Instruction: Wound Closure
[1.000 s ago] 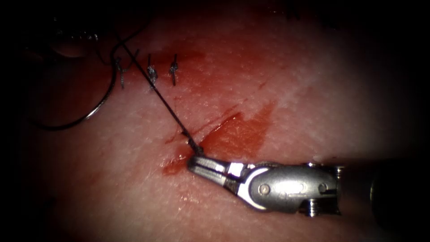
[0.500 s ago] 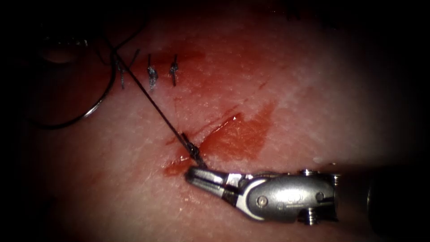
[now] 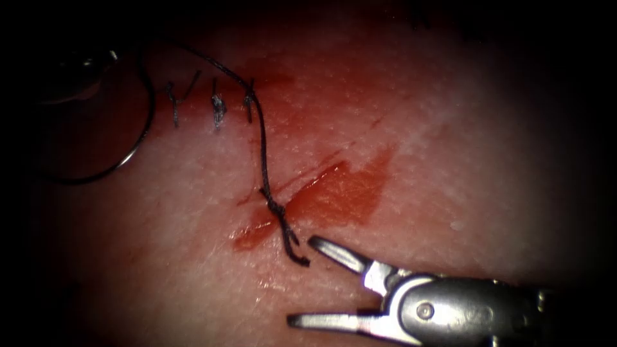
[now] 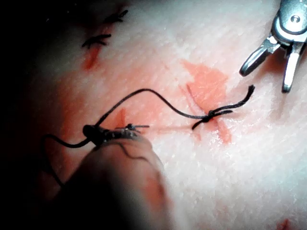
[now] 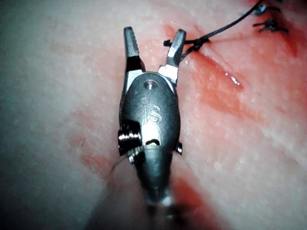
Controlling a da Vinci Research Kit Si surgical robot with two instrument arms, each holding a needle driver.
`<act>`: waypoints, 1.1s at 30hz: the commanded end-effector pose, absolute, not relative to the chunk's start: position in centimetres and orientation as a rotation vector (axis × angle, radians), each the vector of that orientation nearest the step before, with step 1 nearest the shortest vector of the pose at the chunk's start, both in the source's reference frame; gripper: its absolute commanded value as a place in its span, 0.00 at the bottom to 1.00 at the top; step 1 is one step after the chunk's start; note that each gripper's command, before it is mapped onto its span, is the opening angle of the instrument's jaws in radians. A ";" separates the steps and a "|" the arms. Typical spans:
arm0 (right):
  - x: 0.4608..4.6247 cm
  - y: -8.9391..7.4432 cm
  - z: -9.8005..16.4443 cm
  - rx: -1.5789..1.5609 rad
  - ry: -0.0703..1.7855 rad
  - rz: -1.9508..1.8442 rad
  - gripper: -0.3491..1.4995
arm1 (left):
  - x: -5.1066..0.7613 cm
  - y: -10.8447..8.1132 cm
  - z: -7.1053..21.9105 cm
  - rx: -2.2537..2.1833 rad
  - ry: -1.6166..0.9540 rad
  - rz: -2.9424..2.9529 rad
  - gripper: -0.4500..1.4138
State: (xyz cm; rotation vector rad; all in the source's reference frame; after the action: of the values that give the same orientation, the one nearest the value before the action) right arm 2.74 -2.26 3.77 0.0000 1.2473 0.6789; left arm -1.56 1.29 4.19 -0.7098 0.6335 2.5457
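Right pincer (image 3: 299, 281) gapes wide, empty, beside the knotted thread (image 3: 262, 148); left pincer (image 4: 103, 135) grips thread, needle (image 3: 138, 144) left of cut. Keep tension gentle.

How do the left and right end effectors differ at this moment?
The right end effector is open and holds nothing; the left end effector is shut on the thread. The right one sits beside the knot's free tail; the left one is at the far left, past the finished stitches. Shared: neither holds the needle, which lies on the tissue.
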 end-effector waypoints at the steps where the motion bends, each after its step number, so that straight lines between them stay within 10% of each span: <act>1: 2.81 -2.1 3.7 0.011 1.239 0.692 0.80 | -1.65 1.3 4.1 -0.727 0.642 2.532 0.00; 33: 3.49 -1.6 4.7 0.261 1.119 0.697 0.74 | -1.79 1.2 3.4 -0.768 0.721 2.532 0.00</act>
State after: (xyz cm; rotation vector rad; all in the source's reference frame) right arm 3.40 -1.62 4.70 0.2606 1.1164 0.6979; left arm -1.74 1.17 3.37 -0.7682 0.7207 2.5310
